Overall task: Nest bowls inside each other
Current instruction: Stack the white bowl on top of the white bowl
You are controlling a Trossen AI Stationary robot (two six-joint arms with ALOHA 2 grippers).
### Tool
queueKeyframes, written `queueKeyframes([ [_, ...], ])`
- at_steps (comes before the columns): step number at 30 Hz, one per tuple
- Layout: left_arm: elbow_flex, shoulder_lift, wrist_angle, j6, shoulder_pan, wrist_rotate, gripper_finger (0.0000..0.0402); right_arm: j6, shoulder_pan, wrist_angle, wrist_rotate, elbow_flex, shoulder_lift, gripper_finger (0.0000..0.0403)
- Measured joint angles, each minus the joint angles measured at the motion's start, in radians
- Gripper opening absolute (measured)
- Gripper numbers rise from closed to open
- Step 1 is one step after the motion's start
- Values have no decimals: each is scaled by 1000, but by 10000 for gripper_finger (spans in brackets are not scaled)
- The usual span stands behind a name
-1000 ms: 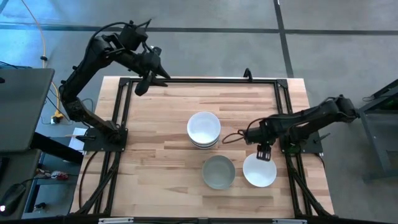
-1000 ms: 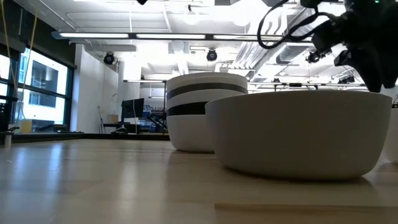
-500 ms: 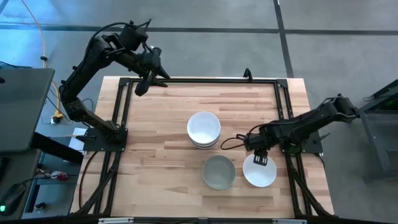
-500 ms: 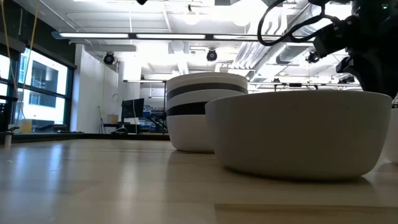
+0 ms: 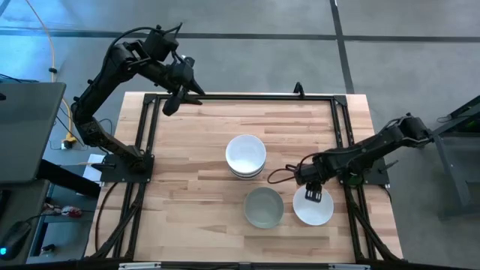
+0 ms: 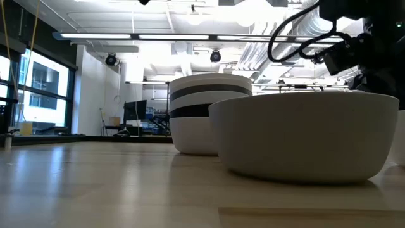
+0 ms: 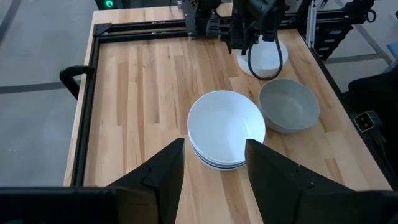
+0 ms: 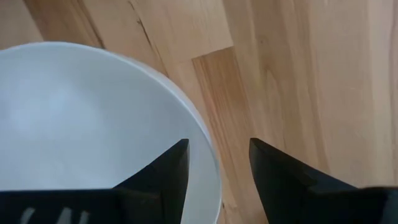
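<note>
Right end effector (image 5: 316, 196), fingers spread, straddles rim of 1 lone white bowl (image 5: 314, 209) at bench (image 5: 187, 165) right edge. Beside it: 1 grey bowl (image 5: 263, 207); mid-bench, 1 nested stack (image 5: 246, 155). Left end effector (image 5: 172, 104) open, raised over far-left corner.

Overhead, table-level, wrists; all share bowls (image 5: 262, 207)
</note>
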Motion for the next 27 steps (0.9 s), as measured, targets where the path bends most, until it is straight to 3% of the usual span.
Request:
queueKeyframes([
  [10,0,0,0,-1,0,0,158,-25,0,29,2,-21,0,145],
  [22,0,0,0,-1,0,0,159,-45,0,35,1,-21,0,10],
  [27,0,0,0,-3,0,0,158,-55,0,43,2,-20,0,8],
])
